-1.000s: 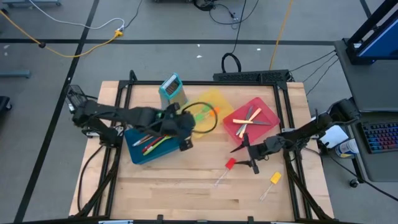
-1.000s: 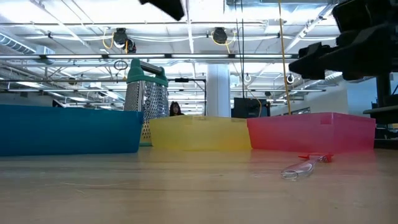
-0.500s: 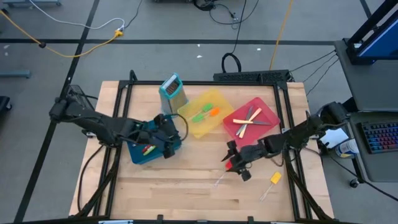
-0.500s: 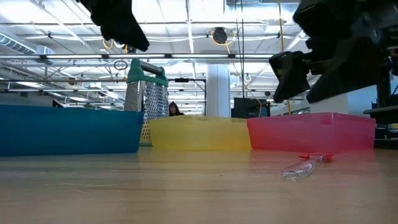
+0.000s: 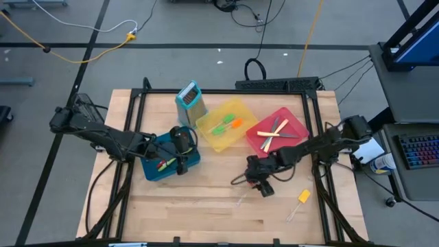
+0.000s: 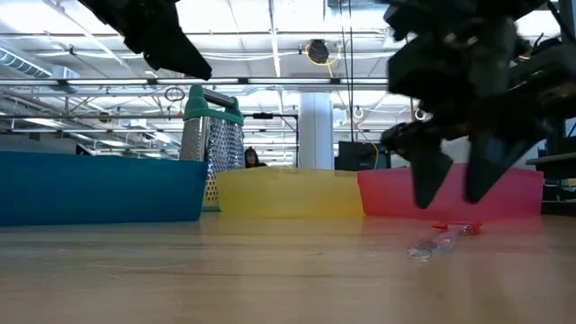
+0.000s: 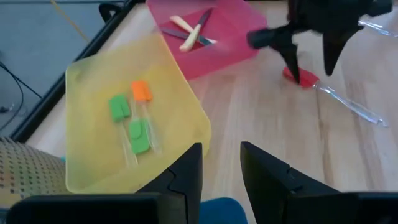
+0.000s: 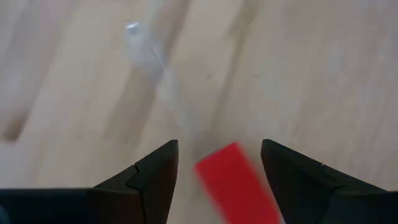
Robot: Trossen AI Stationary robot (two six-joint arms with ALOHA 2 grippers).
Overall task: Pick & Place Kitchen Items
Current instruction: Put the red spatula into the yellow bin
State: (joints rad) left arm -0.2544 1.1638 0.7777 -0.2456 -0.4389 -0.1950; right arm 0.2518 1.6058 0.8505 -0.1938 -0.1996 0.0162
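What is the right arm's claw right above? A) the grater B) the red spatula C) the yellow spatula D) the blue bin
B: the right gripper hangs with open jaws on either side of the red spatula lying on the table.

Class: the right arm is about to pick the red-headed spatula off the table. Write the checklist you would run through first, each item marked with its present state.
1. Right gripper open: ok.
2. Red-headed, clear-handled spatula lies between its fingers: ok.
3. Fingers low enough to close: cannot tell.
4. Spatula lies flat on the wooden table, nothing on top: ok.
5. Left gripper clear, over the blue plastic bin: ok.
6. Yellow plastic bin has room: ok.
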